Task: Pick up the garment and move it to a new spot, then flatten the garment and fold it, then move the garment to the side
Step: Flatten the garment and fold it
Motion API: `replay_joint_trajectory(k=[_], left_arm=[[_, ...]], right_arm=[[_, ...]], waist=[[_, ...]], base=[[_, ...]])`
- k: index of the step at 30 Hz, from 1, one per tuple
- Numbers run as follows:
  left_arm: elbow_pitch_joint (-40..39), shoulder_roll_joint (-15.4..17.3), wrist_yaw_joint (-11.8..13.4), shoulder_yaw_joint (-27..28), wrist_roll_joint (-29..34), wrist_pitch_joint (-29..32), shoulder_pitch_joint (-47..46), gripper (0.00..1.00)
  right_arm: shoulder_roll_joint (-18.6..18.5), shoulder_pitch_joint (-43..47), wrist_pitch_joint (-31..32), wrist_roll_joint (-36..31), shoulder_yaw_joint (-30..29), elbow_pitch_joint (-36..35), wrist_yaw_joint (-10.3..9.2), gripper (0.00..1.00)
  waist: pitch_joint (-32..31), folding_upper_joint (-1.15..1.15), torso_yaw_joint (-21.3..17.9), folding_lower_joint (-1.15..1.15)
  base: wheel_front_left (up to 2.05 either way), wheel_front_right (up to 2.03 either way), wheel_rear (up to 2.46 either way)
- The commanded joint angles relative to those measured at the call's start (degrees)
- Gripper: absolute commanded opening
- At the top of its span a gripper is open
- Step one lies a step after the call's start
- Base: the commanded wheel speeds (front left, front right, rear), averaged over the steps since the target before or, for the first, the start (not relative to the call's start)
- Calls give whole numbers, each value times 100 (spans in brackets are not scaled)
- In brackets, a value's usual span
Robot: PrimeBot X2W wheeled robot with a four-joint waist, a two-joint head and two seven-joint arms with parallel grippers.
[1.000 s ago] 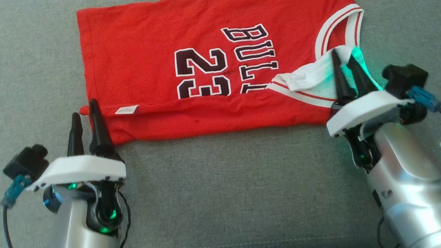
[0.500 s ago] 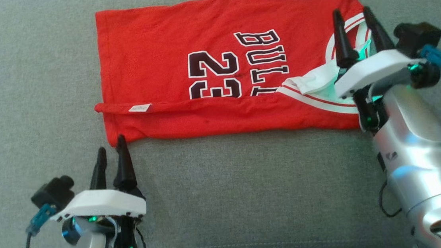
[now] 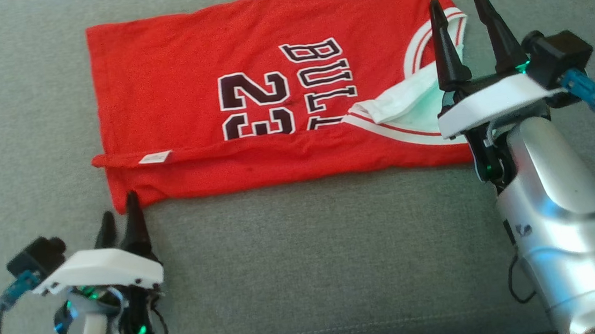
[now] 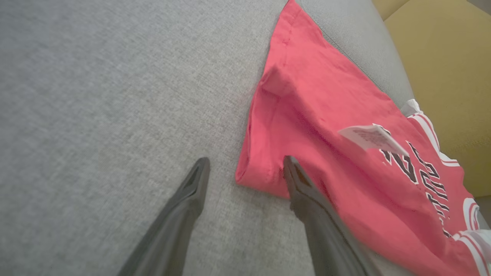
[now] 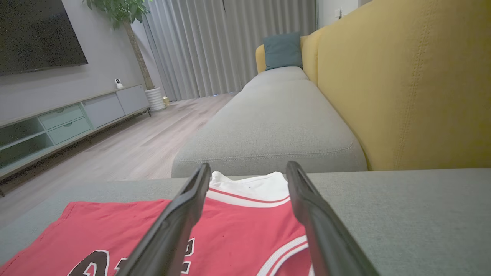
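- L gripper (image 3: 118, 207): fingers apart, holds nothing, low at the near-left hem corner of the jersey (image 3: 188, 90); in the L wrist view one finger lies over that corner, the other over bare seat.
- R gripper (image 3: 456, 2): fingers wide apart, empty, raised over the armhole end of the jersey.
- Jersey: red, lies flat on the grey sofa seat (image 3: 310, 252), neck toward the robot's R. Near long edge is folded up over itself, covering only the near end of the number and lettering. Care label (image 3: 155, 157) shows on the fold.
- Armhole trim (image 3: 405, 104) is flipped over w/ white inside showing, so not quite tidy.
- Handling (judgement): light, thin, limp cloth, prob slick; will sag and unfold if lifted by one point. Best pinched at hem corner and shoulder/armhole edge, through both layers, both arms together.
- Surface: woven fabric seat, soft, some friction, so dragging may bunch the cloth.
- Room: yellow backrest (image 5: 402, 84), teal cushion (image 5: 282, 50), grey curtains (image 5: 230, 46), wood floor (image 5: 153, 145), low cabinet (image 5: 69, 115), TV (image 5: 34, 34).
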Motion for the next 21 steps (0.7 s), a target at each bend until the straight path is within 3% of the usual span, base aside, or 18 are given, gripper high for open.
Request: replay_joint_trajectory(k=[1, 8, 9, 12, 14, 18, 21], left_arm=[[-50, 108, 41, 201, -44, 88, -111, 100], [-192, 267, 208, 168, -93, 547, -99, 100], [-212, 291, 241, 145, -92, 641, -87, 96], [-298, 352, 334, 67, -109, 957, -28, 56], [-400, 406, 383, 23, -121, 1153, 23, 44], [-701, 517, 446, -56, -114, 1430, 150, 0], [-949, 585, 475, -65, -107, 1508, 229, 0]], right_arm=[[37, -18, -60, 35, 122, -263, -5, 100], [37, 310, 10, -44, 107, -888, -5, 100], [37, 354, 37, -52, 103, -973, -5, 100], [37, 489, 134, -80, 91, -1217, -5, 100], [37, 585, 218, -104, 69, -1379, -5, 100], [37, 835, 488, -221, -83, -1667, -5, 100], [37, 1096, 883, -375, -269, -1765, -5, 100]], waist=[[33, 0, -51, 0], [101, 0, -186, 0], [107, 0, -200, 0], [109, 0, -233, 0], [107, 0, -250, 0], [87, 0, -262, 0], [71, 0, -242, 0]], base=[[0, 0, 0], [0, 0, 0], [0, 0, 0], [0, 0, 0], [0, 0, 0], [0, 0, 0], [0, 0, 0]])
